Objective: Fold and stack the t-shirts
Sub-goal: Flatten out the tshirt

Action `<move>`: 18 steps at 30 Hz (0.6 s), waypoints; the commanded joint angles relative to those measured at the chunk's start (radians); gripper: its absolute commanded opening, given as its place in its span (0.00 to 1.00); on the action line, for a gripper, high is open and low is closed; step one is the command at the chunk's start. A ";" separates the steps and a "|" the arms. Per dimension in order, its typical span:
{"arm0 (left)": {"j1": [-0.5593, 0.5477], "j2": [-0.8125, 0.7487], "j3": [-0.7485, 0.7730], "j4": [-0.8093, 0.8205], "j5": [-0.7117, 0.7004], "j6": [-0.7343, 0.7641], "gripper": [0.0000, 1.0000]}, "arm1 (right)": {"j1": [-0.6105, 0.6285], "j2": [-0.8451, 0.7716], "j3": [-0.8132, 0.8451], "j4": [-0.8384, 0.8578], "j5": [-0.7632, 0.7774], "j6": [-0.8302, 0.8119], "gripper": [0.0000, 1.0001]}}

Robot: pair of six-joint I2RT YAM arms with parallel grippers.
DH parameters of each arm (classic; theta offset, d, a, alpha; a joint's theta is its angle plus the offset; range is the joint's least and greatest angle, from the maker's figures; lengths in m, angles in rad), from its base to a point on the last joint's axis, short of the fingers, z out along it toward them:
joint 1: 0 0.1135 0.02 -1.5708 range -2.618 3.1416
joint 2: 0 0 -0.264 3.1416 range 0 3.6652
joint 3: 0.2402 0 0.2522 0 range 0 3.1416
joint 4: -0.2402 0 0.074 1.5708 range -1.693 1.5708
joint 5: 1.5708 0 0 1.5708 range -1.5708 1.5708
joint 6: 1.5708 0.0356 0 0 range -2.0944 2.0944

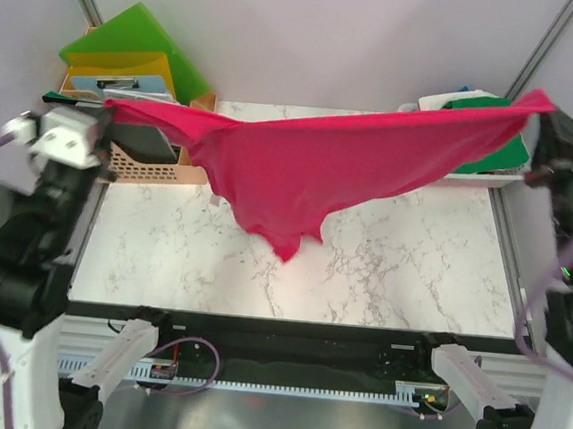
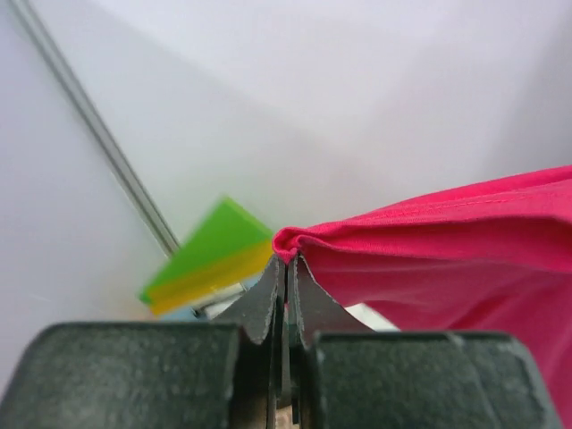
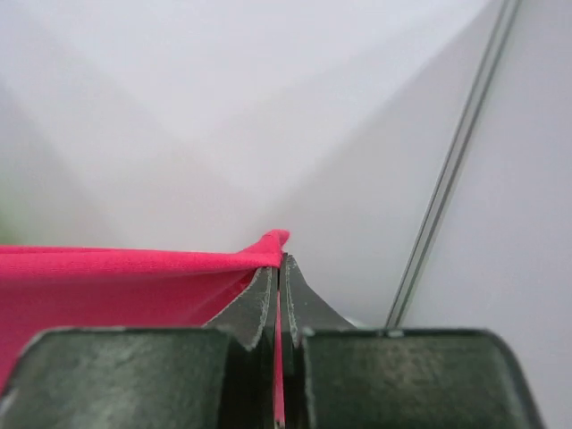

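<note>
Crimson-pink t-shirt [image 1: 301, 166] aloft, corners in left gripper [image 2: 285, 264] and right gripper [image 3: 279, 266]

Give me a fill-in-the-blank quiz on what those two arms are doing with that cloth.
1. The left pincer and right pincer are both ____ on the shirt.
2. The shirt hangs stretched above a table with a ____ pattern.
3. The top folder, standing behind the yellow folder, is ____.
Missing words: shut; marble; green.

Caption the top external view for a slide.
Left claw and right claw stretch a crimson-pink t-shirt above the marble table.
</note>
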 commanded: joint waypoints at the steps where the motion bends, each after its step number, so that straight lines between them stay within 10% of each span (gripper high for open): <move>1: 0.010 -0.033 0.156 -0.061 -0.065 0.022 0.02 | -0.004 -0.014 0.158 -0.095 0.021 0.018 0.00; 18: 0.068 -0.107 0.439 -0.184 -0.073 0.047 0.02 | -0.004 -0.080 0.332 -0.234 0.041 -0.017 0.00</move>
